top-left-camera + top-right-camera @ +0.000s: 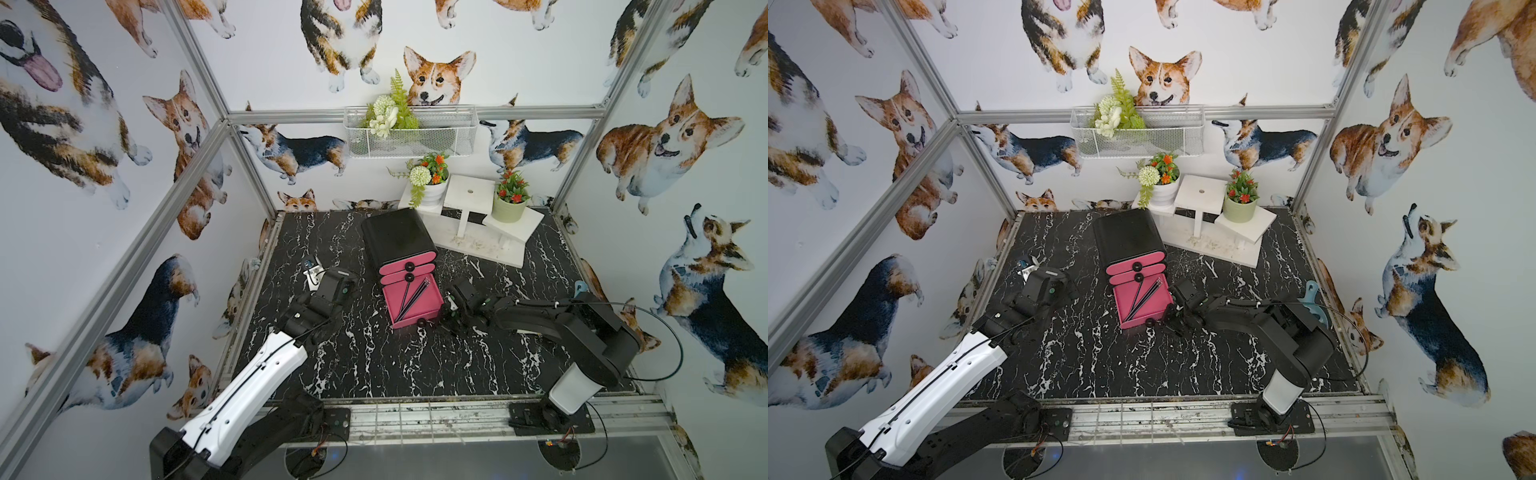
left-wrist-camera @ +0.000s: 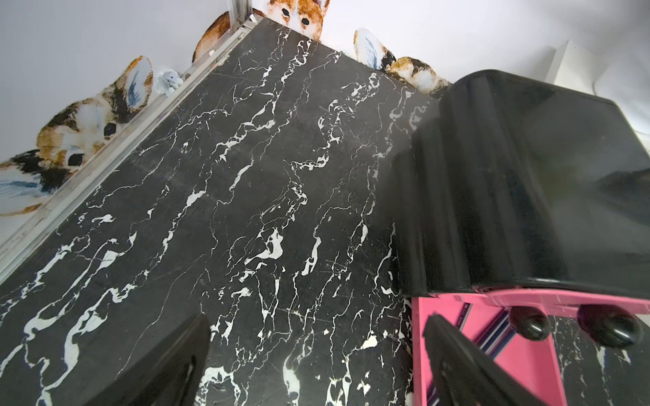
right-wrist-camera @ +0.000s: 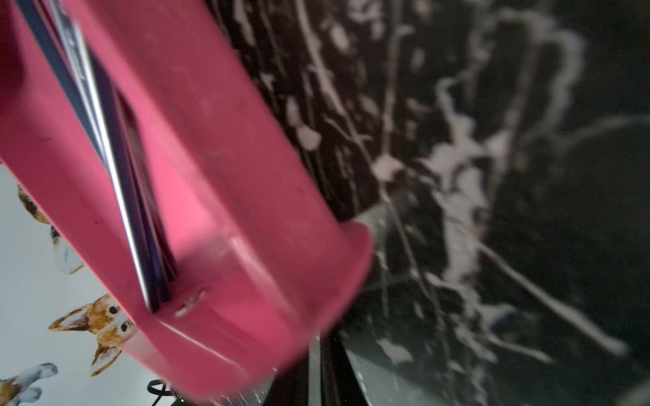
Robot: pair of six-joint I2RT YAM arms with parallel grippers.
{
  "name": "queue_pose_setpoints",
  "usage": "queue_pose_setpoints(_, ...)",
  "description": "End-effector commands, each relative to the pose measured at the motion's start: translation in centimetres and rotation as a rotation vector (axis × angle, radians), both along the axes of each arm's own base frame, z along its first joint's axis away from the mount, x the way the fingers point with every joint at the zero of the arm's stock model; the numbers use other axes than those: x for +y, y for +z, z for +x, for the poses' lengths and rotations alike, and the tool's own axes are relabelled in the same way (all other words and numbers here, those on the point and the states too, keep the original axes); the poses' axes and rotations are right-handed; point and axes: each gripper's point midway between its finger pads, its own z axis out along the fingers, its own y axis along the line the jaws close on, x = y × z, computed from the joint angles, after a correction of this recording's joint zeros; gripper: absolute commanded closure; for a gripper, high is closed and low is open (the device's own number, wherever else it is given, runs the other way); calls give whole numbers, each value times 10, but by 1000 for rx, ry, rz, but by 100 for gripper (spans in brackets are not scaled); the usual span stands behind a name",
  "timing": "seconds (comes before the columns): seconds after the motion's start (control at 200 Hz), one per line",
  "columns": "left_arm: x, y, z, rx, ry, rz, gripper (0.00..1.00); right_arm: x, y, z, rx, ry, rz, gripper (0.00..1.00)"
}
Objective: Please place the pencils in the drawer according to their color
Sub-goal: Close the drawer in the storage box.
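Over to the middle of the tabletop, toward its back edge: black cabinet (image 1: pixel 395 237) with pink fronts, lowest drawer (image 1: pixel 426 303) pulled out toward the front edge. Inside, a bundle of dark blue-black pencils (image 1: pixel 413 300), lying corner to corner, probably because too long to lie straight. No sign of red or green ones anywhere in view. Down low at the drawer's front right corner, the right gripper (image 1: pixel 449 323), just beside the knob (image 1: pixel 421 322) and tight against the pink wall, likely going for the knob or for something on the marble there. Too blurred up close to call the jaws open or closed, or to name anything between them. Off toward the left edge, the left gripper (image 2: pixel 314 327), jaws spread wide, holding nothing, hovering above bare marble, apparently kept clear of the drawer. Underneath, glossy black marble with white veins. All around, corgi-print walls on an aluminium frame, a white wire basket (image 1: pixel 436 141) of fake greenery on the back wall, and a white stepped stand (image 1: pixel 478 199) with two flowerpots in the back right corner.
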Motion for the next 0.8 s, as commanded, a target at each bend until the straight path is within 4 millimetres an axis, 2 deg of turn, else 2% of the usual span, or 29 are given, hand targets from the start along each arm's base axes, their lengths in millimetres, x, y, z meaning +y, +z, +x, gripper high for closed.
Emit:
queue_pose_setpoints(0.0,6,2,-2,-6,23,-11,0,19,12,24,-54,-24,93,85)
queue_pose_setpoints(0.01,6,2,-2,-9,25,-12,0,19,12,27,-60,-29,92,85)
queue_pose_setpoints(0.025,8,-10,-6,18,25,0,0,19,12,30,-68,-33,90,84)
queue_pose_setpoints(0.045,9,-12,-6,21,27,1,0,20,13,34,-80,-39,87,84)
queue_pose_setpoints(0.335,11,-6,-4,-6,24,-16,0,46,20,80,-150,-70,146,84)
queue_pose_setpoints(0.681,9,-11,-3,-2,18,-29,0,50,38,120,-299,-203,251,81)
queue_pose_setpoints(0.796,9,-11,-4,-6,14,-34,0,50,38,131,-323,-235,272,81)
